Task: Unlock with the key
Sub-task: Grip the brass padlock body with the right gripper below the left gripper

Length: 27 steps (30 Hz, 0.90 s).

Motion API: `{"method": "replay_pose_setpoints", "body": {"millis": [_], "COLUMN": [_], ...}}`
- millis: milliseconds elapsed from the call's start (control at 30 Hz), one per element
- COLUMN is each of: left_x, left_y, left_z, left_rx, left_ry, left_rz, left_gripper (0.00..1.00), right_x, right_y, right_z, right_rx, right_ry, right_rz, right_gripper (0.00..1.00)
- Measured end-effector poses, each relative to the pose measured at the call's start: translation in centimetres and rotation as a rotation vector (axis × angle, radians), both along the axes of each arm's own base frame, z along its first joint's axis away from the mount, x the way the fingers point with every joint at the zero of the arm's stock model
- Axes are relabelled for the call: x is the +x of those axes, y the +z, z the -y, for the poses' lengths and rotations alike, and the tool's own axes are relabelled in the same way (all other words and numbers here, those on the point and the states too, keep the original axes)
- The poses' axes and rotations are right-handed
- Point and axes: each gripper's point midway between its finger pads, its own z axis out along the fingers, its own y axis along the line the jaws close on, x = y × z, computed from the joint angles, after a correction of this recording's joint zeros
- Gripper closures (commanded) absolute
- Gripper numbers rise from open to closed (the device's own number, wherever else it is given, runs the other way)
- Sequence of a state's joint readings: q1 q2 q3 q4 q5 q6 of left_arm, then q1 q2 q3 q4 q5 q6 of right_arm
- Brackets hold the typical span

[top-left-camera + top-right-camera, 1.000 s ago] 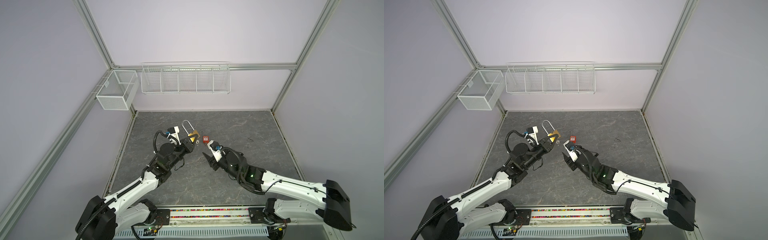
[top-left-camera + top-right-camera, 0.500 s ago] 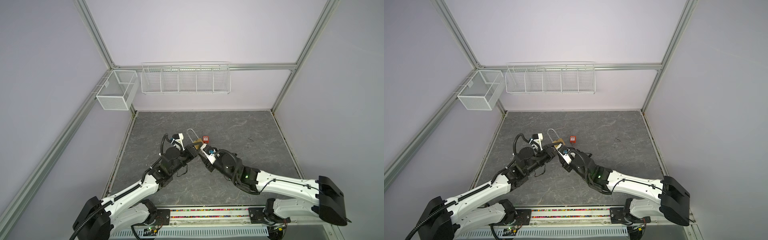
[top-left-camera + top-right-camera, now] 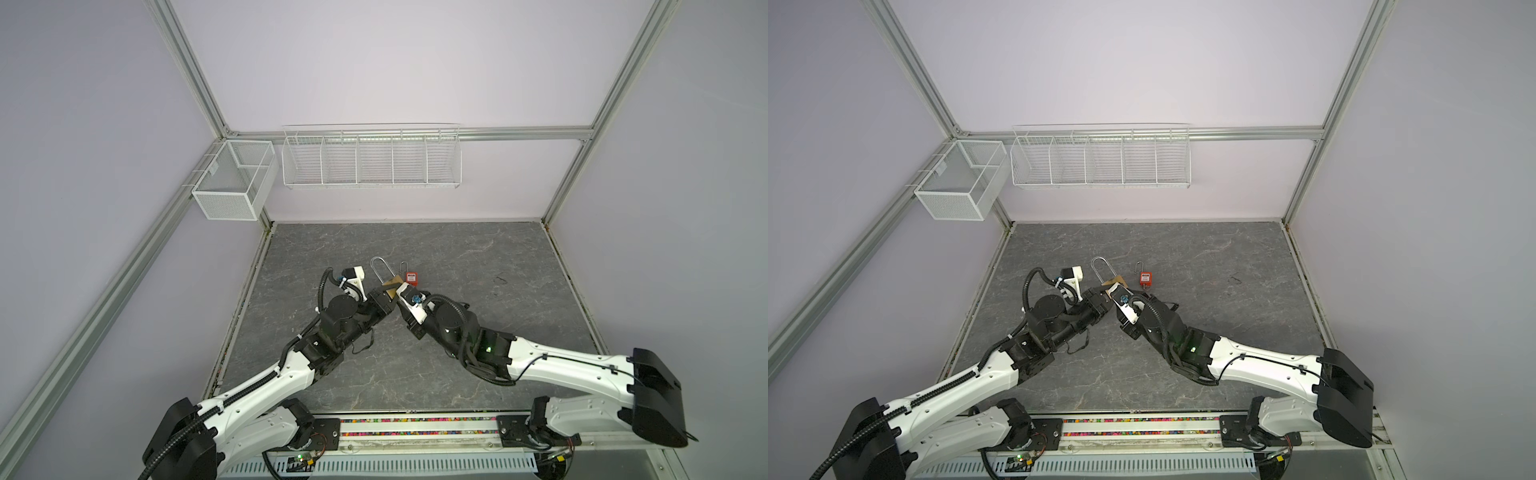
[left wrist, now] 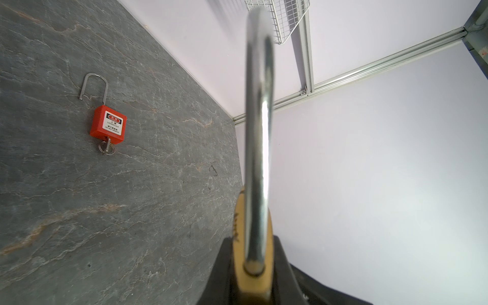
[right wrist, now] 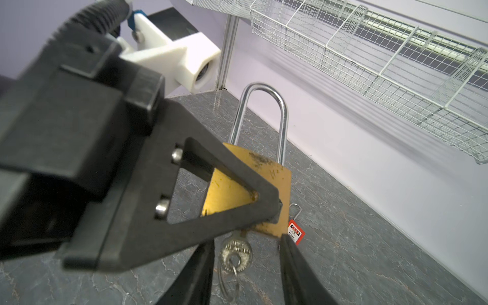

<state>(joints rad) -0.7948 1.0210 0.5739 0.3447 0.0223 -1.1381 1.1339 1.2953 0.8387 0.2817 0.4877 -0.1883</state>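
The grey stone-pattern table (image 3: 457,257) carries almost nothing, and both my arms meet above its middle in both top views. The left gripper (image 5: 269,206) is clamped flat across the brass padlock (image 5: 277,182), holding it off the surface with the shackle (image 5: 282,116) pointing up and the keyway facing down toward my other arm. The right gripper (image 5: 245,245) comes in from below. Its fingers (image 5: 295,264) stand apart on either side of the key head, and as far as I can tell from the right wrist view neither is pressing on it, so it holds nothing.

Both legs of the shackle sit down in the brass body, so I judge this lock is not yet open. The small red padlock (image 4: 107,128) lies flat on the table just beyond, apart from both grippers. It has its own key in it, and one shackle leg looks free of the body, so that one appears finished.

The key (image 5: 236,249) is already seated in the bottom of the brass lock, with its ring (image 5: 229,285) dangling below. What I reckon is left: pinch the key head, turn it, and see the shackle spring up; the holding and inserting look done
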Motion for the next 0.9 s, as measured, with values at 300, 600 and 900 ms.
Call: {"method": "replay_pose_setpoints", "body": {"millis": [300,600,900], "left_x": [-0.24,-0.08,-0.10], "left_y": [0.02,0.60,0.72], "left_z": [-0.05,-0.27,-0.24], "left_rx": [0.002,-0.015,-0.019], "left_ry": [-0.004,0.013,0.011], "left_rz": [-0.004,0.009,0.013], "left_gripper": [1.00,1.00,1.00], "right_x": [0.39,0.45,0.09], "right_y": [-0.86,0.00,-0.02], "right_z": [0.03,-0.34,-0.66], "right_rx": [-0.039,-0.050,-0.052], "right_ry": [-0.022,-0.022,-0.002], "right_rz": [-0.008,-0.009,-0.014], "right_gripper": [0.60,0.73,0.86]}}
